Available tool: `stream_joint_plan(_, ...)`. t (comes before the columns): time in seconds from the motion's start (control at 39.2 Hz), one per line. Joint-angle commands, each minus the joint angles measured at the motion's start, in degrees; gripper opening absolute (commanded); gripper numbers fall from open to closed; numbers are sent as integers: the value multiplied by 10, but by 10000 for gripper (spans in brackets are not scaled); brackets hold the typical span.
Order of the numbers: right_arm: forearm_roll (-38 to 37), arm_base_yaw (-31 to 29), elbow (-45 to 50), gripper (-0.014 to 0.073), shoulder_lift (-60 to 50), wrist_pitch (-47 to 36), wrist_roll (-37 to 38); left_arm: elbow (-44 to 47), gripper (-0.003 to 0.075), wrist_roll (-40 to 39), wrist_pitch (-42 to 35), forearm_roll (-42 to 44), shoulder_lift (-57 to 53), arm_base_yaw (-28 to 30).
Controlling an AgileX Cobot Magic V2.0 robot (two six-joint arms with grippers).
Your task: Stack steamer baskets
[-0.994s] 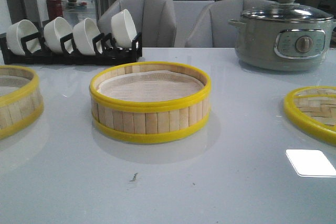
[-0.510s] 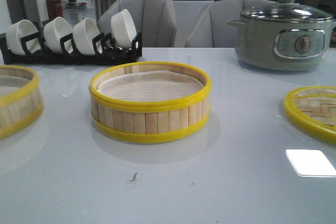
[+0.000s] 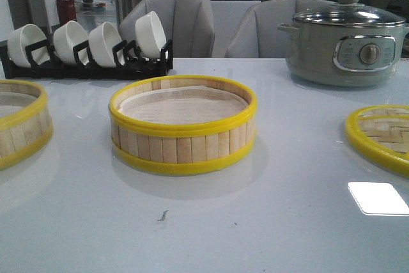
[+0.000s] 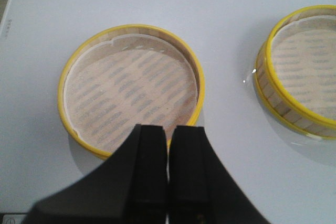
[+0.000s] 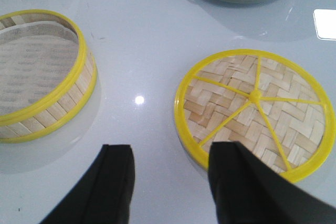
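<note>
One steamer basket (image 3: 183, 126) with yellow rims and a pale liner stands in the middle of the table. A second steamer basket (image 3: 19, 123) stands at the left edge of the front view. In the left wrist view that second basket (image 4: 131, 87) lies just beyond my left gripper (image 4: 168, 132), which is shut and empty above it; the middle basket (image 4: 299, 72) shows to its side. My right gripper (image 5: 170, 156) is open and empty above bare table between the middle basket (image 5: 39, 72) and the woven lid (image 5: 254, 111). Neither gripper shows in the front view.
The flat woven yellow-rimmed lid (image 3: 383, 135) lies at the right. A grey-green electric pot (image 3: 348, 39) stands at the back right. A black rack with white bowls (image 3: 86, 46) stands at the back left. Chairs stand behind the table.
</note>
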Motion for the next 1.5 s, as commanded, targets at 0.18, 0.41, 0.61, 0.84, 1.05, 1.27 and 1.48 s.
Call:
stream_joint_plan(0.18,-5,0,-22,447,-1,-38,-3,-16,422,50,-49,-70,1,0)
stream_joint_plan(0.41,-5,0,-22,447,-1,-38,-3,-16,445,50,-53,-97,62,0)
stream_joint_plan(0.61,-5,0,-22,447,-1,-38,-3,-16,445,50,-72,-122,156,0)
stream_joint_plan(0.84,-5,0,-22,447,-1,-38,-3,-16,445,51,-132,-127,259,-34)
stream_joint_plan(1.05,-5,0,-22,447,-1,-38,-3,-16,445,51,-185,-118,330,-68)
stream_joint_plan(1.27,-5,0,-22,447,-1,-37,-3,-16,445,51,-210,-113,398,-69)
stream_joint_plan(1.48,-5,0,-22,447,-1,-38,-3,-17,445,51,-232,-112,428,-69)
